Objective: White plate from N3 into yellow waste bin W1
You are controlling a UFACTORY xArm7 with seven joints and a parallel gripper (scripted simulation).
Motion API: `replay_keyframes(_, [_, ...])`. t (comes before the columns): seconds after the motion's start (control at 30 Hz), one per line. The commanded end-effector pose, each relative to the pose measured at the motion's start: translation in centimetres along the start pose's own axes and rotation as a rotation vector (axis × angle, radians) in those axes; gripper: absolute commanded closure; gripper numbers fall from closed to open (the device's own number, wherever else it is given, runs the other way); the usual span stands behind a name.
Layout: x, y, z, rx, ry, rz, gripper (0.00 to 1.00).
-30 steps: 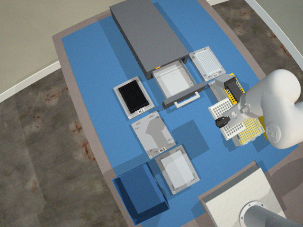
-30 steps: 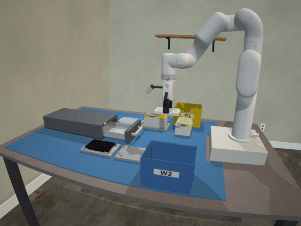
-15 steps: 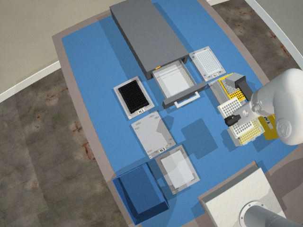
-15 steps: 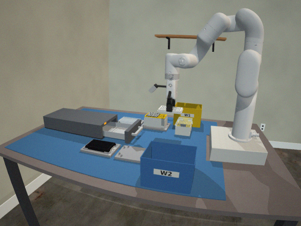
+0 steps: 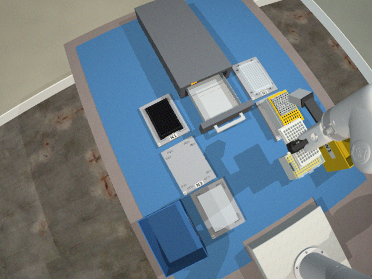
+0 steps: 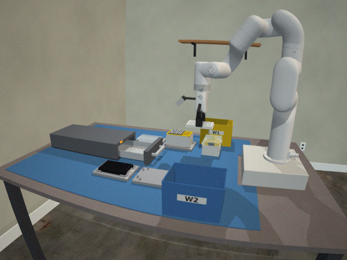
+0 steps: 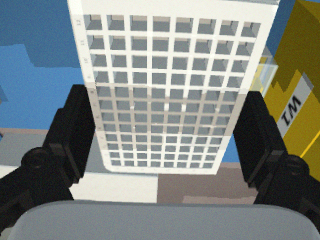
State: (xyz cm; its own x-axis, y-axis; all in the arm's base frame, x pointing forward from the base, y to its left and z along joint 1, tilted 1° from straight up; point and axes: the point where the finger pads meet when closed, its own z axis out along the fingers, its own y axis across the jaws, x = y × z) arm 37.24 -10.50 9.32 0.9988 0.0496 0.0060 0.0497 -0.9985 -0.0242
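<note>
My gripper (image 5: pixel 297 146) is shut on the white plate (image 5: pixel 296 139), gripping its long sides and holding it level in the air. In the wrist view the plate (image 7: pixel 170 74) fills the space between the two black fingers. The yellow bin W1 (image 5: pixel 337 156) stands upright on the bench just beyond the plate, partly hidden by my arm. In the exterior view the plate (image 6: pixel 203 123) hangs at about rim height beside W1 (image 6: pixel 217 131), over the tip boxes, not over the bin's opening. Nest N3 (image 5: pixel 188 165) lies bare.
Two yellow tip boxes (image 5: pixel 283 109) (image 5: pixel 303 165) sit under and beside the plate. The grey cooler (image 5: pixel 183 45) has its drawer (image 5: pixel 214 100) out. A black plate is on N1 (image 5: pixel 163 118) and a clear one on N2 (image 5: pixel 255 76). The blue bin W2 (image 5: pixel 171 237) stands at the front.
</note>
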Motion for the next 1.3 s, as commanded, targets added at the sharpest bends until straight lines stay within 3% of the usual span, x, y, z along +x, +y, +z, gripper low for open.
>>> replay_keyframes(0.0, [-0.2,1.0,-0.1,-0.001,0.004,0.001,1.0])
replay_keyframes(1.27, [-3.3,9.6,-0.1,-0.002,0.004,0.001,1.0])
